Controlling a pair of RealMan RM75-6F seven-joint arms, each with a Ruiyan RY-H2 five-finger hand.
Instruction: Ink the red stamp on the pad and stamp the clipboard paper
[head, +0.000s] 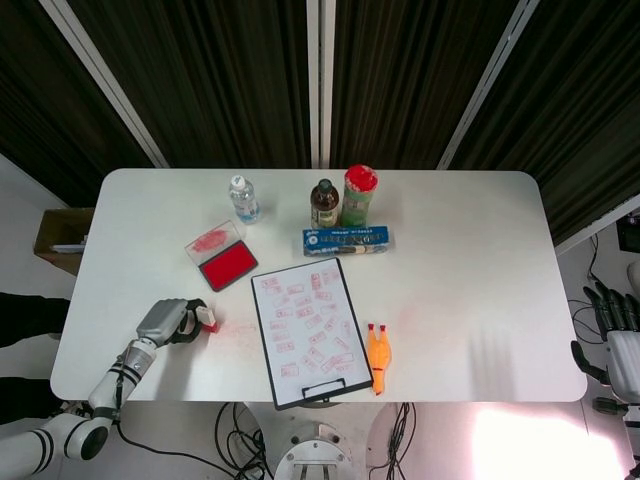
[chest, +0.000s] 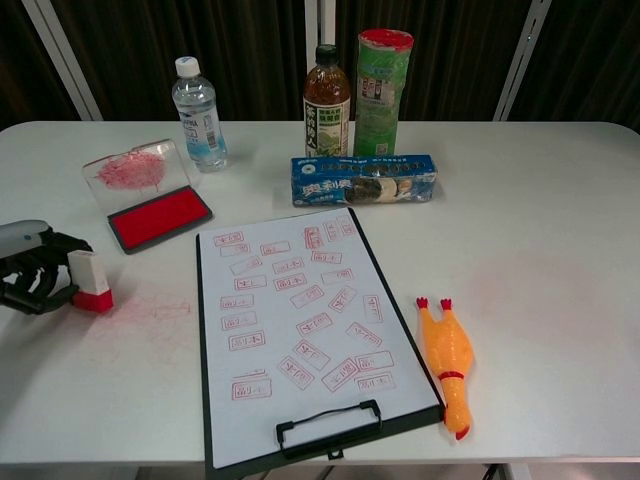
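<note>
The red stamp (chest: 90, 280) with its white handle stands upright on the table left of the clipboard, and in the head view the stamp (head: 208, 318) sits on a red smear. My left hand (chest: 32, 270) lies just left of it with fingers loosely curled toward the handle; no finger wraps around it. The left hand (head: 170, 322) rests on the table. The open ink pad (chest: 158, 216) lies behind the stamp. The clipboard paper (chest: 300, 320) carries several red imprints. My right hand (head: 615, 318) hangs off the table's right edge, fingers spread and holding nothing.
A water bottle (chest: 198, 115), a brown bottle (chest: 327, 98), a green canister (chest: 382, 90) and a blue cookie box (chest: 363, 178) line the back. A rubber chicken (chest: 446, 355) lies right of the clipboard. The table (chest: 540, 250) is bare on the right.
</note>
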